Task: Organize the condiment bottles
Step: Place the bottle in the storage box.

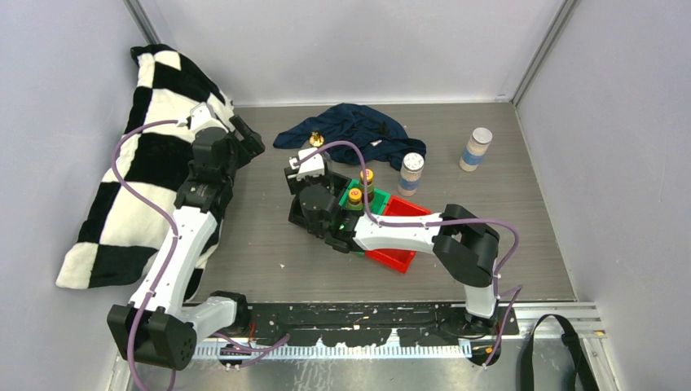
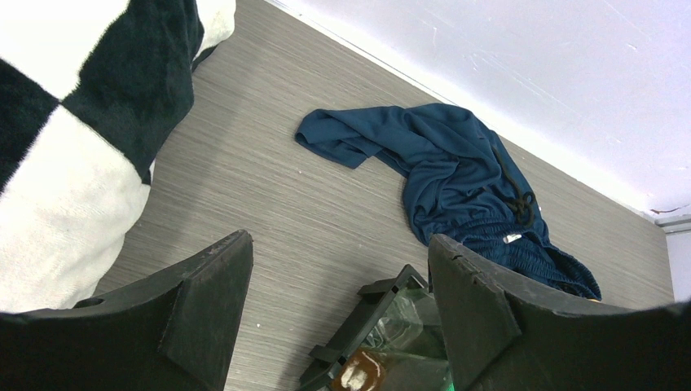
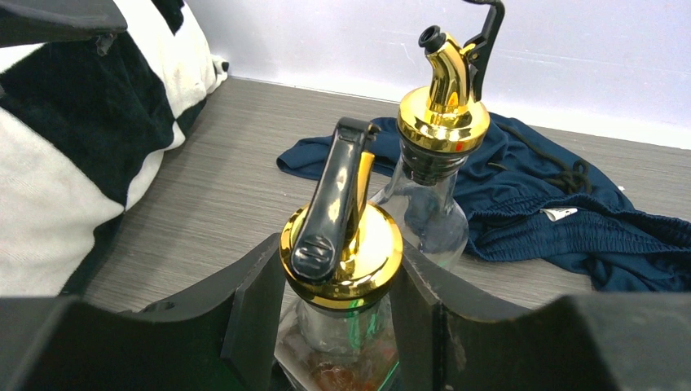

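My right gripper (image 3: 338,273) is opening around a clear glass bottle with a gold pourer top (image 3: 342,252), upright over the black bin (image 1: 298,215). The second glass bottle (image 3: 432,163) stands just behind it by the blue cloth, and it also shows in the top view (image 1: 316,140). Two dark yellow-capped bottles (image 1: 367,181) (image 1: 354,199) stand in the green bin (image 1: 346,189). Two white-capped jars (image 1: 411,173) (image 1: 475,148) stand on the table to the right. My left gripper (image 1: 248,142) is open and empty at the blanket's edge (image 2: 338,261).
A black-and-white checked blanket (image 1: 138,179) covers the left side. A dark blue cloth (image 1: 358,130) lies at the back middle. The red bin (image 1: 401,244) sits next to the green one, under my right arm. Walls close in the back and both sides.
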